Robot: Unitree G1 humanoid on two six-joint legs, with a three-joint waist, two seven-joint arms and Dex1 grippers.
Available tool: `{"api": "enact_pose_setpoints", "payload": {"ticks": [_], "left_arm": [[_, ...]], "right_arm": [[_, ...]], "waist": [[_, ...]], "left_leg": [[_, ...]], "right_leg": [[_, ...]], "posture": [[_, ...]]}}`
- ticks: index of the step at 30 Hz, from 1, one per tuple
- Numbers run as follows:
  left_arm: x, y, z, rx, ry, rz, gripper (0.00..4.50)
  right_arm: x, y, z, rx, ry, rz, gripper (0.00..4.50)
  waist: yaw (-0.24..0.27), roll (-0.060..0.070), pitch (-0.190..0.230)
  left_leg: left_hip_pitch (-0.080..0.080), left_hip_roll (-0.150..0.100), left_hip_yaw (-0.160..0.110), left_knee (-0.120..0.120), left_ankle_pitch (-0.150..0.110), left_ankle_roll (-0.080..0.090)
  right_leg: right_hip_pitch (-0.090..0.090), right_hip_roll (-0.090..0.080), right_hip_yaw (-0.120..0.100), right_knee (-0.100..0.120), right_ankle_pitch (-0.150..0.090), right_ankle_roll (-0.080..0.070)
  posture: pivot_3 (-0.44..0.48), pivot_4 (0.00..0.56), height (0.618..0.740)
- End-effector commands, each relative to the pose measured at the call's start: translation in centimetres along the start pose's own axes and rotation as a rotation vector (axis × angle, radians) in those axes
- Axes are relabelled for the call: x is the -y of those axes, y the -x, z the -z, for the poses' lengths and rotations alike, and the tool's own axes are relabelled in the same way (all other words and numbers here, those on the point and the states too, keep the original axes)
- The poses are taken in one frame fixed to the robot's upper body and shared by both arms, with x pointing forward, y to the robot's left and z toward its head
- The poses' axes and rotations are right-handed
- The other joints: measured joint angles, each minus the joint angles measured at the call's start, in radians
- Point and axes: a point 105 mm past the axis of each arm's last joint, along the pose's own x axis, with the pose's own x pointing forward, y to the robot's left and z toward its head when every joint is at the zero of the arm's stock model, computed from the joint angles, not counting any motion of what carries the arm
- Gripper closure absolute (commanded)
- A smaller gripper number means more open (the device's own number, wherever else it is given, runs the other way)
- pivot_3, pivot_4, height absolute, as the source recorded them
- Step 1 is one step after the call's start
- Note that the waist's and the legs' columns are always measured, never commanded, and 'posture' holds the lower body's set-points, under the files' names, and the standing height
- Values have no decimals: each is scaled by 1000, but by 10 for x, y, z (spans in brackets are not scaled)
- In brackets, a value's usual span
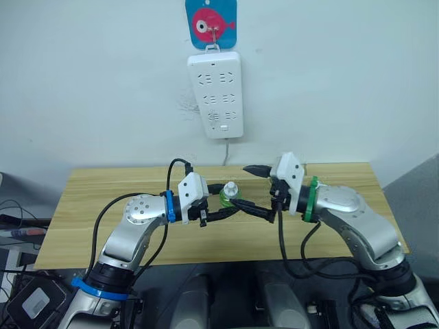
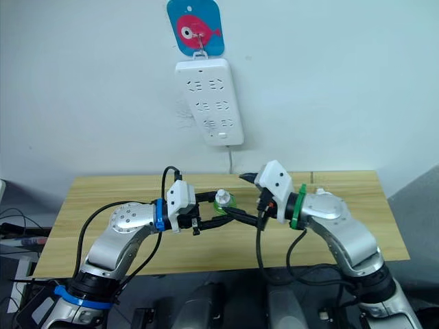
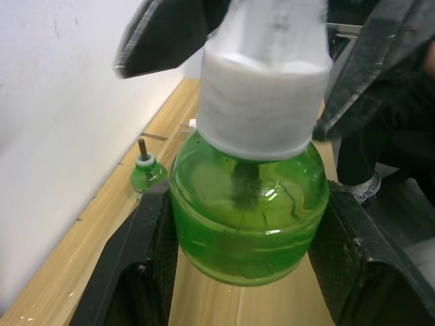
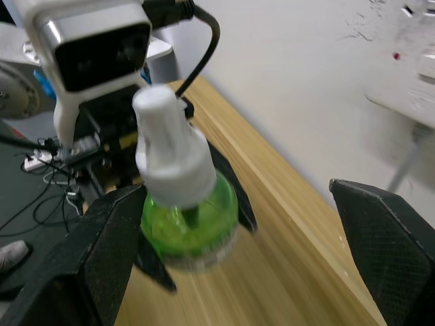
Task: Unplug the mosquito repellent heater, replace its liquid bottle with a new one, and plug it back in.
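Here, largest first.
Table [image 1: 103,185]: bare work surface under both arms.
Power strip [image 1: 217,94]: hung on wall, sockets free.
Right gripper [image 4: 231,224]: jaws spread wide, apparently positioned around the white cap.
Left gripper [image 3: 241,272]: jaws pinching the new green bottle [image 3: 248,210], held above the table for handling.
Second bottle [image 3: 147,172]: standing by the wall, wick exposed.
Heater: cannot tell where.

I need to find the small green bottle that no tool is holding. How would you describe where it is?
Start at the wooden table under the white power strip on the wall. The loose bottle stands on the table close to the wall, past the left tool. Unlike the big capped bottle in that tool, it is uncapped, with a bare wick.
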Motion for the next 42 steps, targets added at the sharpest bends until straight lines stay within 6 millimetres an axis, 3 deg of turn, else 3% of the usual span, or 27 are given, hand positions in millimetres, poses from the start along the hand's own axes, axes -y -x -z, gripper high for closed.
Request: {"api": "enact_pose_setpoints", "payload": {"ticks": [1, 5, 11, 17, 21, 30, 39, 42], "left_arm": [[3, -1, -13, 39, -43, 21, 2218], [2, -1, -12, 35, -43, 21, 2218], [2, 0, -12, 30, -45, 23, 2218], [3, -2, -13, 31, -47, 29, 2218], [3, -2, -13, 31, -49, 25, 2218], [4, 3, -5, 6, -31, 13, 2218], [1, 13, 15, -67, 15, -21, 2218], [0, 20, 26, -103, 31, -40, 2218]], "right_arm": [[-1, 16, -11, 13, 40, -36, 0], [-10, 18, -18, 14, 45, -111, 0], [-29, -3, -46, 143, -30, -190, 0], [-35, -24, -49, 168, -55, -224, 0], [-35, -27, -46, 163, -50, -225, 880], [-34, -24, -50, 180, -17, -221, 4168], [-16, -4, -77, 293, -15, -118, 4206], [-5, 5, -71, 276, -27, -41, 4206]], "waist": [[0, 0, 0], [-3, 0, 0], [-5, 0, 0], [-2, 0, 0], [-1, 0, 0], [-1, 0, 0], [-1, 0, 0], [-1, 0, 0]], "left_leg": [[0, 0, 0, 0, 0, 0], [0, 1, 0, 0, 0, 0], [0, 1, 0, 0, 0, 0], [0, 0, 0, 0, 0, 0], [0, 0, 0, 0, 0, 0], [0, 0, 0, 0, 0, 0], [0, 0, -1, 0, 0, 0], [0, 0, 0, 0, 0, 0]], "right_leg": [[0, 0, 0, 0, 0, 0], [0, 0, 0, 1, 0, 0], [0, 1, 0, 1, 0, 0], [0, 0, 0, 0, 0, 0], [0, 0, 0, 0, 0, 0], [0, 0, 0, 0, 0, 0], [0, 0, 0, 0, 0, 0], [0, 0, 0, 0, 0, 0]], "posture": [[-127, 212, 740], [-129, 212, 740], [-125, 213, 740], [-116, 215, 740], [-108, 217, 740], [-112, 220, 740], [-119, 227, 740], [-121, 229, 740]]}}
